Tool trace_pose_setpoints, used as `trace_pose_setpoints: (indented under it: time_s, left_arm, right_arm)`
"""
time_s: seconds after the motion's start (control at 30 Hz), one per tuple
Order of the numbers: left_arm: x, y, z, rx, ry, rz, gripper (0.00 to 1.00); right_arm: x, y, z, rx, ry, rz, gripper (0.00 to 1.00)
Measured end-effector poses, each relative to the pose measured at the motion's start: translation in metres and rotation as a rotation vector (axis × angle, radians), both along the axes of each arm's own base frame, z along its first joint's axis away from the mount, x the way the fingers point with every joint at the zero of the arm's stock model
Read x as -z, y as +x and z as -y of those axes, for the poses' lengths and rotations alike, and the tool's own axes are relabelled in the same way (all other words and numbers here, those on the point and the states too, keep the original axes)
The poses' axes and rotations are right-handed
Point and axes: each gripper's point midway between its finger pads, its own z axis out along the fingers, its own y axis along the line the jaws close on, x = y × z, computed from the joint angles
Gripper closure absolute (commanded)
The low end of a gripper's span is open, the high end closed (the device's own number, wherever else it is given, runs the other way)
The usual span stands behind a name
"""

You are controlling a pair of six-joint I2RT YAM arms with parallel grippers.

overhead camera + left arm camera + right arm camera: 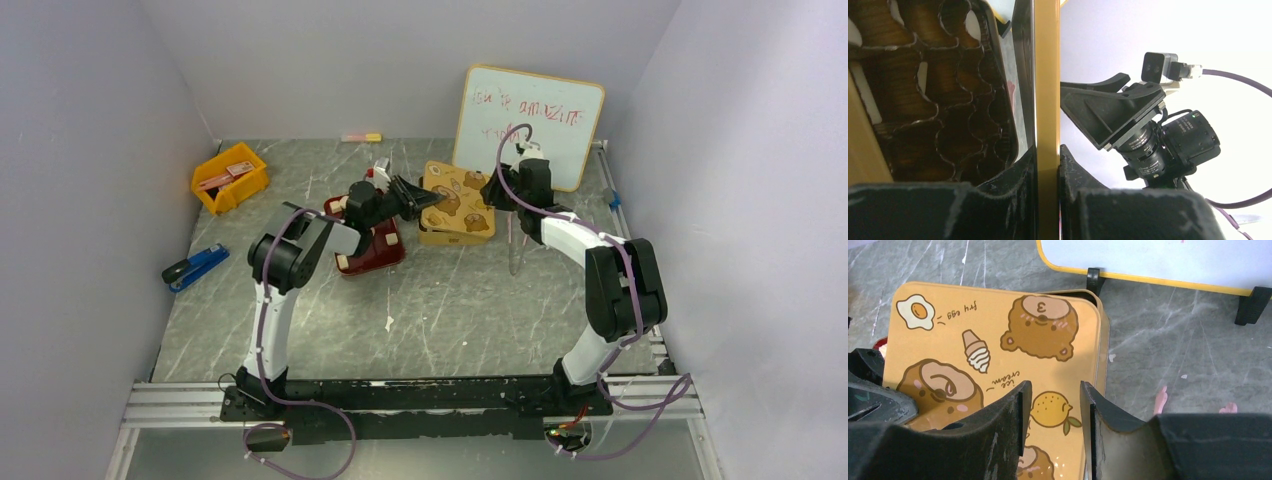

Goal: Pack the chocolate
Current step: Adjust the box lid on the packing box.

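Observation:
The gold tin (458, 205) with bear pictures lies mid-table, and its lid (998, 340) fills the right wrist view. My left gripper (424, 200) is shut on the lid's left rim (1047, 100), a gold strip running up between the jaws. Beneath the lid I see a brown plastic tray of wavy-edged compartments with pale chocolate slivers (922, 77). More chocolate (345, 263) sits on the dark red tray (372, 255), left of the tin. My right gripper (1054, 407) hovers open over the lid's right part, holding nothing.
A whiteboard (528, 120) stands behind the tin. A yellow bin (230, 178) and a blue stapler (195, 265) lie at the left. A pink and yellow eraser (360, 137) rests by the back wall. Pink-tipped tongs (1160, 400) are right of the tin.

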Motion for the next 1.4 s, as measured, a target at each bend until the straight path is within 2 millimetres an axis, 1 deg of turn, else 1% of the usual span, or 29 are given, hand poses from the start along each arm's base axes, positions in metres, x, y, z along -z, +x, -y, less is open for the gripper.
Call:
trace_pose_setpoints:
  time_s: [0.2, 0.4, 0.73, 0.97, 1.4]
  left_arm:
    - [0.002, 0.009, 0.006, -0.018, -0.013, 0.005, 0.95]
    - [0.008, 0.011, 0.007, -0.032, -0.009, -0.007, 0.95]
    - [0.006, 0.016, 0.007, -0.051, -0.009, -0.002, 0.95]
    - [0.004, 0.019, 0.008, -0.057, -0.003, 0.016, 0.95]
    - [0.012, 0.020, 0.008, -0.058, 0.027, 0.010, 0.95]
  right_arm:
    - [-0.001, 0.001, 0.003, 0.006, 0.001, 0.003, 0.56]
    - [-0.001, 0.005, 0.004, 0.008, 0.005, 0.016, 0.56]
    - [0.018, 0.006, 0.003, 0.004, 0.000, -0.020, 0.56]
    - [0.020, 0.007, 0.003, 0.004, 0.001, -0.018, 0.56]
    - [0.023, 0.008, 0.003, 0.003, 0.000, -0.024, 0.56]
